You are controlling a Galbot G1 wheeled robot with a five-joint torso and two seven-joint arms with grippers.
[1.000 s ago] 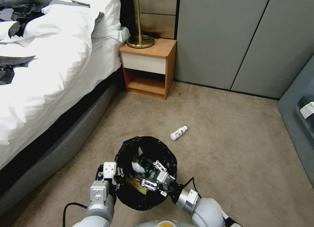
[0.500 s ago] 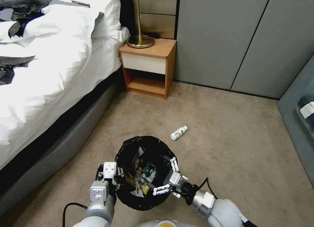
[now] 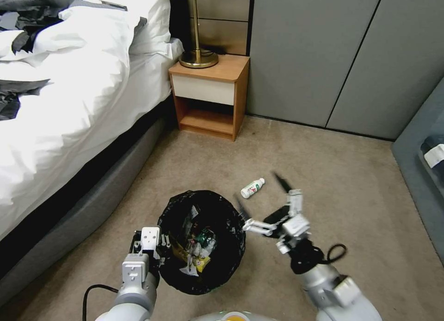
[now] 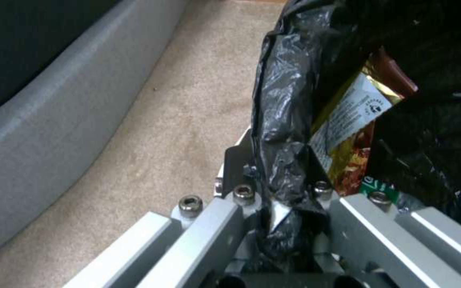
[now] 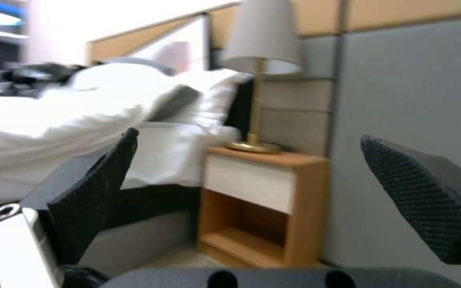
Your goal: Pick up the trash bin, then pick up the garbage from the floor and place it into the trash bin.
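Left gripper [image 3: 155, 251] clenched on the bin [image 3: 202, 241] rim; right gripper [image 3: 262, 200] spread empty beside the bin, near a bottle [image 3: 252, 188].

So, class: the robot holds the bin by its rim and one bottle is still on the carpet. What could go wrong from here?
1. The left gripper pinches only the trash bin at its bag-covered rim; the crinkly bag might slip.
2. The bin is held from one side, so it could tilt and spill its wrappers.
3. The open right gripper is beside the bottle, which lies on its side and may roll away when touched.

Bedroom, white-sheeted bed [image 3: 69, 103], wooden nightstand [image 3: 210, 96], brass lamp [image 3: 198, 34], carpet [image 3: 323, 182]
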